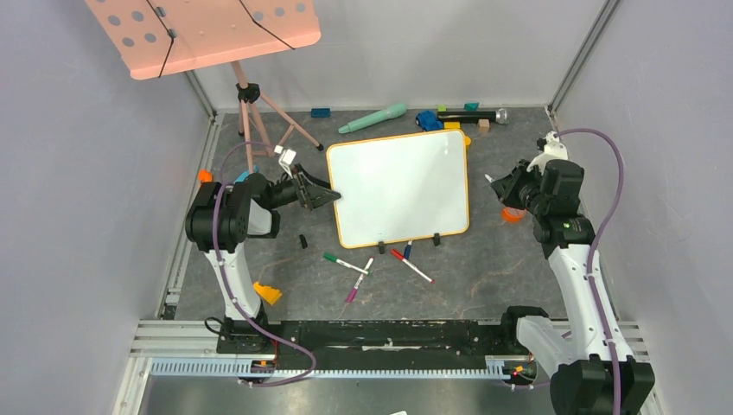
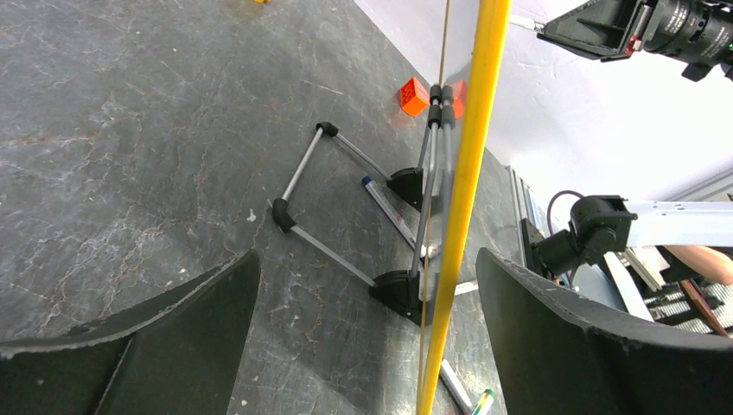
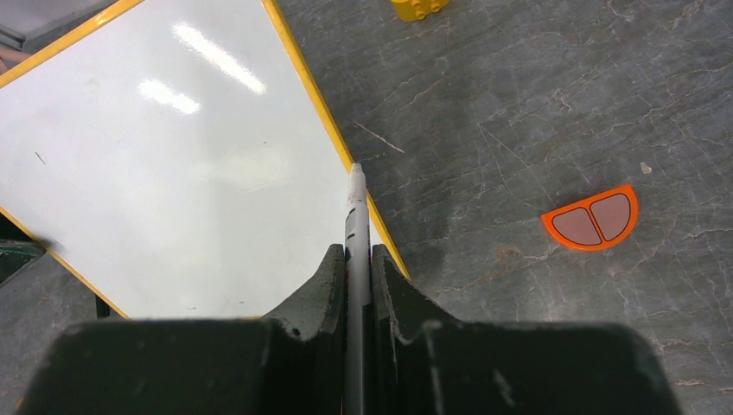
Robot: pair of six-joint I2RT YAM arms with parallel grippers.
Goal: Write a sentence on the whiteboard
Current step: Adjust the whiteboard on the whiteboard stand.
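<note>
The whiteboard (image 1: pixel 399 186) stands tilted on its two black feet in mid-table, its white face blank; no sentence shows on it. My left gripper (image 1: pixel 333 197) is open at the board's left edge. In the left wrist view its jaws (image 2: pixel 367 337) stand wide on either side of the yellow rim (image 2: pixel 471 156), which is seen edge-on, without touching it. My right gripper (image 1: pixel 494 183) is just off the board's right edge, shut on a grey marker (image 3: pixel 355 207). The marker tip points over the orange-yellow rim (image 3: pixel 302 69).
Four loose markers (image 1: pixel 346 263) (image 1: pixel 413 266) (image 1: pixel 359 281) lie in front of the board. An orange half-disc (image 3: pixel 592 218) lies under the right arm. A pink music-stand tray (image 1: pixel 207 30) stands at back left. Toy microphones (image 1: pixel 373 118) and blocks (image 1: pixel 428 120) line the back wall.
</note>
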